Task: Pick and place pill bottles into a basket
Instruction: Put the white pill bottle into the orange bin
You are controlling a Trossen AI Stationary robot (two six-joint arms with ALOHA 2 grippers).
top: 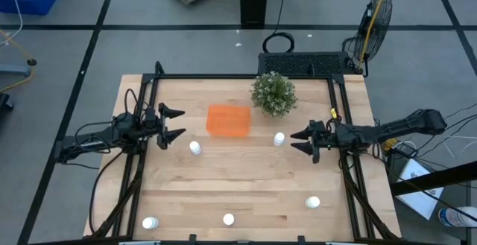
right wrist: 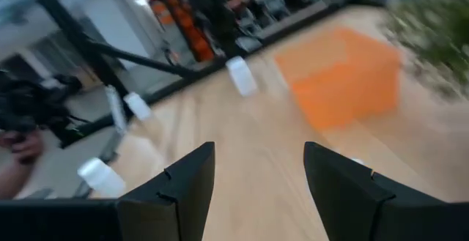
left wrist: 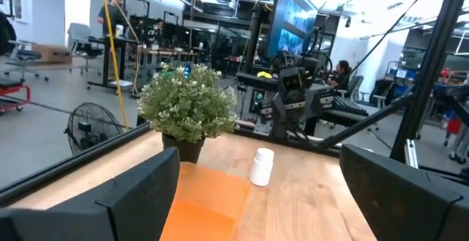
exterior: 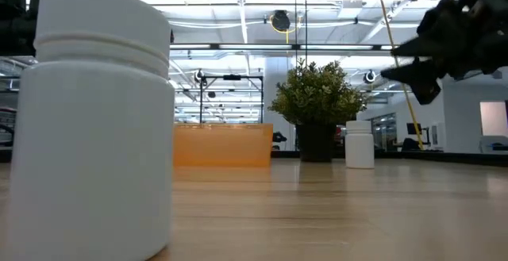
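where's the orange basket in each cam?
High: orange basket upper middle, left of the plant.
Low: mid-left, beside the plant.
Left wrist: low centre, before the plant.
Right wrist: upper right.
Shared landmark: the plant.

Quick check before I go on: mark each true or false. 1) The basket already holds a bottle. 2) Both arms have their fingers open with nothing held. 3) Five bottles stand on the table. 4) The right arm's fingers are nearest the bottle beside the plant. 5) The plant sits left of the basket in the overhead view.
1) False: the orange basket looks empty.
2) True: the left gripper and the right gripper are open and hold nothing.
3) True: five pill bottles, at and.
4) True: they point at that bottle.
5) False: the plant stands right of the basket.
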